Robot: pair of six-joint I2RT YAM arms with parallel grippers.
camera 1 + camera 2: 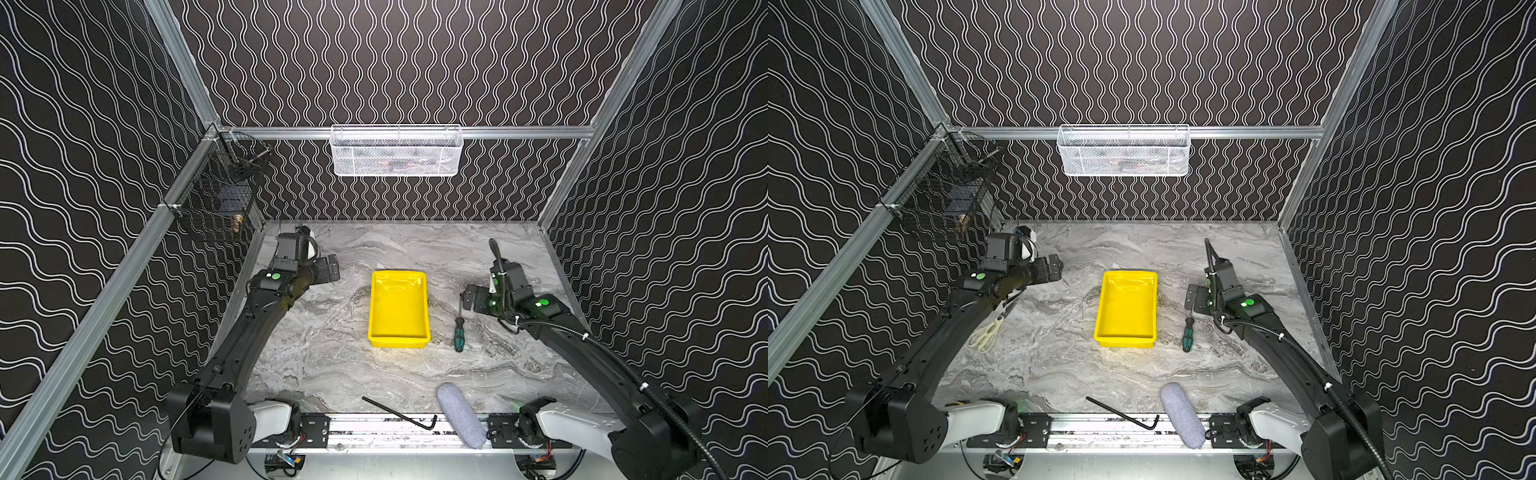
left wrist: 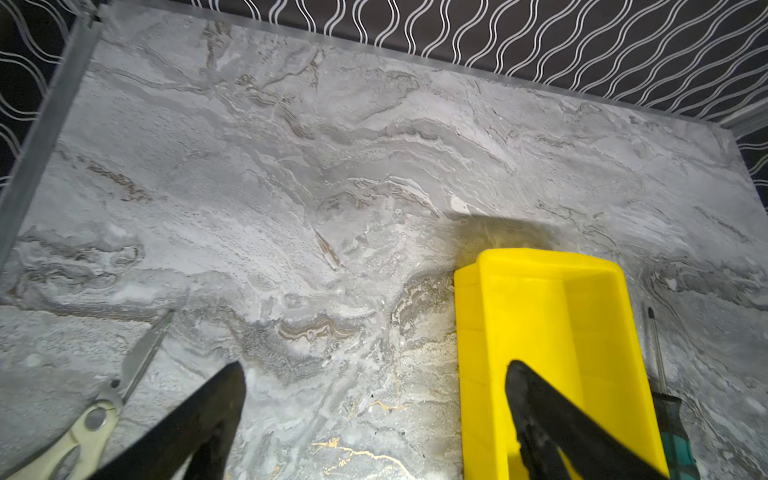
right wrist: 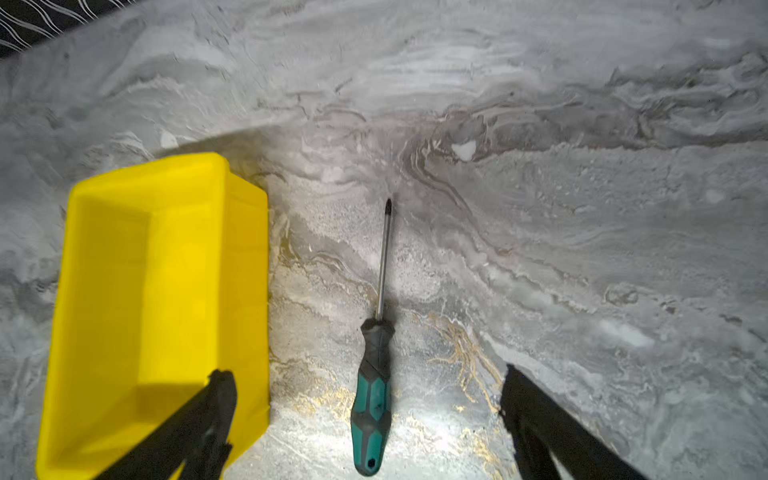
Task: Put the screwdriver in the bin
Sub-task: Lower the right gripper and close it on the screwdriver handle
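Plainly, the screwdriver lies just beside the bin, ungripped.

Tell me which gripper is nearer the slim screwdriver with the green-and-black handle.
Right. The right gripper hangs open just beside the shaft tip of the screwdriver, while the left gripper sits beyond the shallow yellow plastic bin, which lies between them.

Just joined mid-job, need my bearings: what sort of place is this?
Likely an enclosed robot test cell: wavy-patterned panels on an aluminium frame surround a marble-look tabletop, and a white mesh basket hangs on that frame.
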